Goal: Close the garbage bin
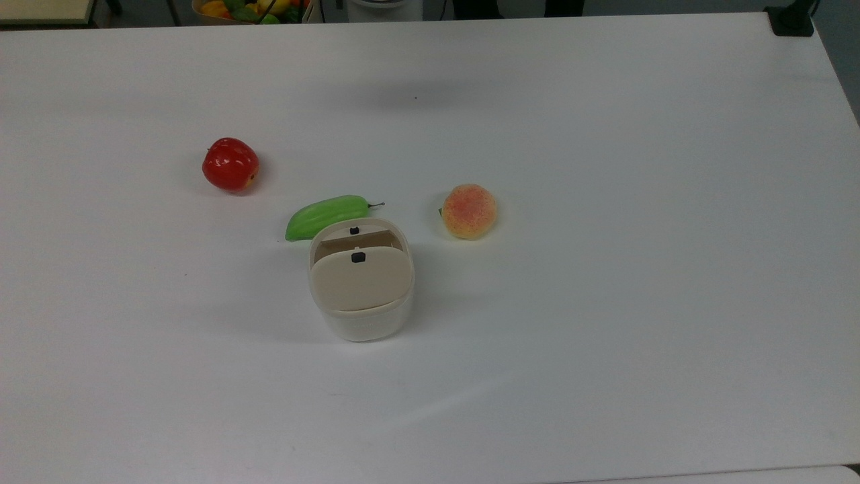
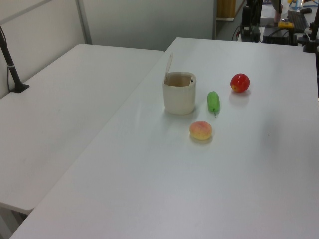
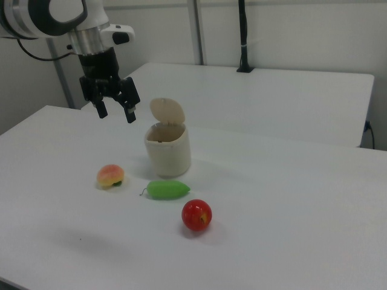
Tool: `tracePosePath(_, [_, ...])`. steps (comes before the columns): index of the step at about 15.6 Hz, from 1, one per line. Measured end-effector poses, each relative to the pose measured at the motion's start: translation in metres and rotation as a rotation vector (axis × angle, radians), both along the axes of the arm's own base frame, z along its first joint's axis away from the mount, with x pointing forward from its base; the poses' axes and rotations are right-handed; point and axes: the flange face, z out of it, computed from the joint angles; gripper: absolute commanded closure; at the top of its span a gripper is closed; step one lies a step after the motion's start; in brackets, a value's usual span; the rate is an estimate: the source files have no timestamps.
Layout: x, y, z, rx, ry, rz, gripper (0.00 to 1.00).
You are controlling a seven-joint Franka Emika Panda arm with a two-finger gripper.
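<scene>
The garbage bin (image 1: pixel 363 316) (image 2: pixel 179 97) (image 3: pixel 169 151) is a small cream-white tub standing near the middle of the white table. Its beige lid (image 1: pixel 361 279) (image 2: pixel 169 64) (image 3: pixel 167 111) with a black latch stands raised upright, so the bin's mouth is uncovered. In the right view my gripper (image 3: pixel 116 112) hangs open in the air, up and to the right view's left of the bin, with nothing between its fingers and clear of the lid.
A green cucumber-like toy (image 1: pixel 326 216) (image 2: pixel 213 102) (image 3: pixel 167 190) lies close beside the bin. A peach (image 1: pixel 469 211) (image 2: pixel 201 130) (image 3: pixel 110 176) and a red apple (image 1: pixel 230 165) (image 2: pixel 239 82) (image 3: pixel 196 215) rest nearby. A second table (image 2: pixel 65 99) adjoins this one.
</scene>
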Motion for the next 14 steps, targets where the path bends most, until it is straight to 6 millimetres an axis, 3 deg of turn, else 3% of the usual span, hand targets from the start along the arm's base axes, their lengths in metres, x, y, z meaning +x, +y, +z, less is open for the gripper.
tracePosePath(11, [0.0022,0.0012,-0.0057,0.0,0.011,0.002,0.0])
tracePosePath(12, [0.0025,0.0012,-0.0063,0.0,0.012,0.002,0.03])
tracePosePath(13, [0.0028,0.0012,-0.007,0.0,0.013,0.002,0.14])
tracePosePath(14, [0.0032,0.0012,-0.0079,0.0,0.015,0.004,0.4])
